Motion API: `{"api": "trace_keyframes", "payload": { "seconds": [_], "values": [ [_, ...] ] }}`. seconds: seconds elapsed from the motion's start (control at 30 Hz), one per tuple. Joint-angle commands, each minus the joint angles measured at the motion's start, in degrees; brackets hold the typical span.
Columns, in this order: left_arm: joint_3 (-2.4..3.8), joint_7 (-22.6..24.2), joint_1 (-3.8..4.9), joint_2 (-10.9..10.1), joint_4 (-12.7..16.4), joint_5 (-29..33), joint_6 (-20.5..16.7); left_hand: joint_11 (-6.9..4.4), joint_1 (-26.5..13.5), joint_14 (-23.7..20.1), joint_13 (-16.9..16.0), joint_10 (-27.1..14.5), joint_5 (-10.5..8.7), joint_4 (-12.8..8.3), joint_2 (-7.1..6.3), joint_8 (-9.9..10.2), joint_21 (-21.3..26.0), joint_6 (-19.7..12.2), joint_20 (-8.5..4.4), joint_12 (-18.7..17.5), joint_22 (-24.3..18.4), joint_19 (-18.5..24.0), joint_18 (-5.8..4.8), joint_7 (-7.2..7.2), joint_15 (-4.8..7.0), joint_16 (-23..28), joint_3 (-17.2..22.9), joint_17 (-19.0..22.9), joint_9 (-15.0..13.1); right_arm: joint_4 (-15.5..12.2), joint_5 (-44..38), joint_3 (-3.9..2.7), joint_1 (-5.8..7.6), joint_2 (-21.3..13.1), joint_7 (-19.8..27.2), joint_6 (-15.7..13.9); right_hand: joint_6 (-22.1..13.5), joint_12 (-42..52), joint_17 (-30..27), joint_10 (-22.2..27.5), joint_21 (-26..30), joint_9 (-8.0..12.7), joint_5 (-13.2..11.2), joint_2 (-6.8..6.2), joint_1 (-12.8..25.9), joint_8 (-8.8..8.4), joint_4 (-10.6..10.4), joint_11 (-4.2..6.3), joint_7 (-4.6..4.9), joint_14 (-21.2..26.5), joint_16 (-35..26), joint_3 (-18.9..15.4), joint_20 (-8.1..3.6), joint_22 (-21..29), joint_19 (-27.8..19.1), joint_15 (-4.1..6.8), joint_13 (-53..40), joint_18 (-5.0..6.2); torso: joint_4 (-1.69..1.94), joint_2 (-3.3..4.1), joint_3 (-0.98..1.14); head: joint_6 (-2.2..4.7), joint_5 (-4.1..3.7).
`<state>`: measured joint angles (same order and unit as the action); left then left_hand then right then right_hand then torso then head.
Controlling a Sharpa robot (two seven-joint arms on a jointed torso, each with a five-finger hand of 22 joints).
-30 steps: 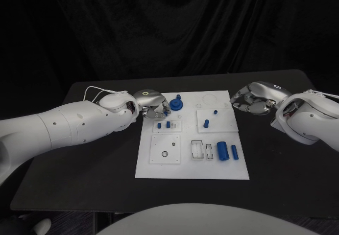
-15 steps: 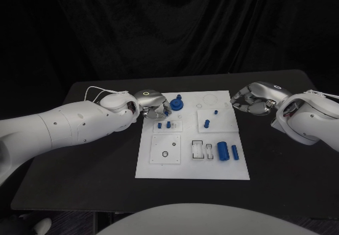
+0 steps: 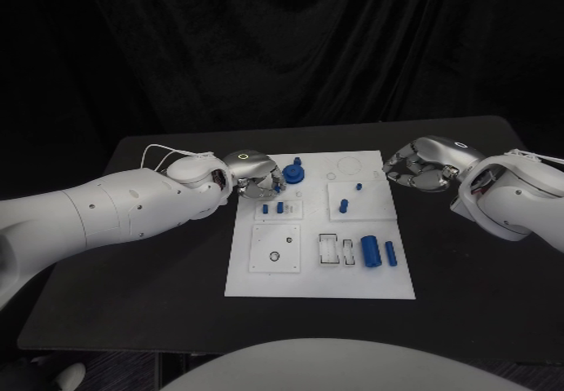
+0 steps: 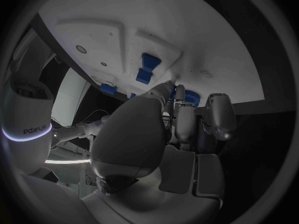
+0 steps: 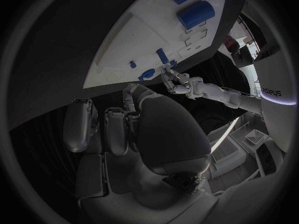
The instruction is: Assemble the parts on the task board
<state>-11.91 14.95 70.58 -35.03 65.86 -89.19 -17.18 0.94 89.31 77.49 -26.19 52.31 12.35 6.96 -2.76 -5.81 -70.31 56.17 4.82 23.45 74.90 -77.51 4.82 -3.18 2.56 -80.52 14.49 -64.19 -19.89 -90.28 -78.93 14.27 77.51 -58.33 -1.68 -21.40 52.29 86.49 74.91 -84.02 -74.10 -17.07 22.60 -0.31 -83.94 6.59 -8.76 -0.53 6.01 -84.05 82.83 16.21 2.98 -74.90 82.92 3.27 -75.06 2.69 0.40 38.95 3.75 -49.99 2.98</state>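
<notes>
— Head view: what stands where?

— The white rectangular task board (image 3: 319,281) lies mid-frame on the black table (image 3: 141,277). The silver left hand (image 3: 254,177) hovers at the board's upper left corner, fingers curled down just beside a round blue gear-like part (image 3: 292,173), probably to work on it. Whether it pinches anything, I cannot tell. The silver right hand (image 3: 420,165) hangs off the board's right edge, fingers curled in on nothing, seemingly waiting.

— Left wrist view?

— Fingertips (image 4: 179,93) point at the board's edge near small blue block parts (image 4: 147,67); the palm hides any contact.

— Right wrist view?

— The fingers (image 5: 116,129) lie folded; two blue cylinder parts (image 5: 194,6) show at the upper right.
</notes>
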Motion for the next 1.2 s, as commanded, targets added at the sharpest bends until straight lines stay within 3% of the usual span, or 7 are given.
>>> {"api": "trace_keyframes", "payload": {
  "seconds": [0.03, 1.2],
  "values": [
    [-0.22, 0.3, -0.47, 0.1, 0.1, -0.2, 1.9, 0.10, -0.5, 0.0, 0.1, 0.4, -0.20, 0.0, -0.29, 0.3, 0.4, -0.5, -0.02, -0.1, 8.9, 0.4, -0.18, -0.06, 0.03, -0.1, 0.2, -0.2, 0.1, 0.0, 0.1, -0.03, -0.14, 0.0, -0.6, 0.5, 0.2, -0.4, 7.9, -1.7, 0.4, -0.1, 0.2, -0.10, 0.5, -0.24, 0.0, 0.21, 0.02, -3.4, -0.4, 0.5, 0.00, -9.8, -0.2, 0.08, -10.4, 1.16, -0.01, 0.00, 0.01, -0.01, -0.01],
    [-0.23, -0.2, -0.51, -1.1, 1.1, -0.2, 1.5, 0.90, -1.3, -1.7, 1.7, -2.4, -0.47, 0.3, -1.33, 2.1, 3.1, -3.2, 0.17, -3.2, 8.3, 2.0, 0.27, 1.61, -0.58, 0.9, 0.9, 2.3, 0.8, 0.1, 1.4, -0.03, -0.27, 0.1, -0.7, 1.4, 0.2, -1.6, 6.5, -0.6, 1.7, -0.1, 0.2, -0.07, 0.7, -0.35, 0.4, 0.21, 0.07, -3.0, -1.9, 0.9, -0.05, -9.4, -0.6, 0.12, -9.0, 1.41, 0.02, 0.00, -0.05, -0.01, 0.28]
  ]
}}
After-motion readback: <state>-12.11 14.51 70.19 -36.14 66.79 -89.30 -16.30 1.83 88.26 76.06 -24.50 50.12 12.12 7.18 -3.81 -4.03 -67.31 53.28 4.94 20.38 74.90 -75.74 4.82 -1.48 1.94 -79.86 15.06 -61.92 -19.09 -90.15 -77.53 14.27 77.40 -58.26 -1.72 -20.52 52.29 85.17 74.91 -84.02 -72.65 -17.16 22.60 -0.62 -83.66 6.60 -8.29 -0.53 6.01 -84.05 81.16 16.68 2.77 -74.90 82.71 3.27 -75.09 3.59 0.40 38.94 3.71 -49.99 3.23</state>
